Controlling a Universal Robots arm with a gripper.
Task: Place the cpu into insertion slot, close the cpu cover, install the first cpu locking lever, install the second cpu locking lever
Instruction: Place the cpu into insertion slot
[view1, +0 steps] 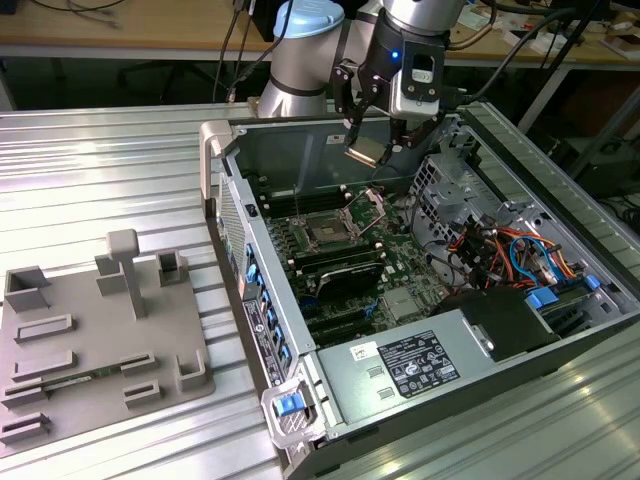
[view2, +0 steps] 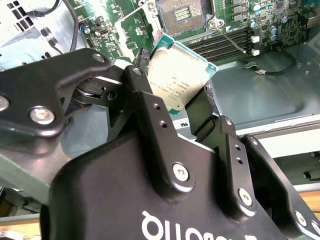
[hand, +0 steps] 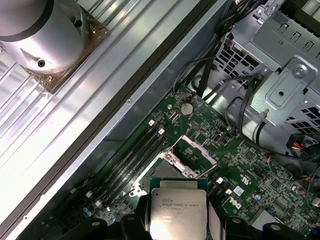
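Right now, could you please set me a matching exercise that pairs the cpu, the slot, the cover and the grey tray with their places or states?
Things:
1 cpu
2 slot
3 cover
4 grey tray

Places or states:
a outside the case, at the exterior view's left
b hinged up, open
c held in the tool, above the case
d uncovered, dark centre showing

Pairs: 1-c; 2-d; 3-b; 4-a
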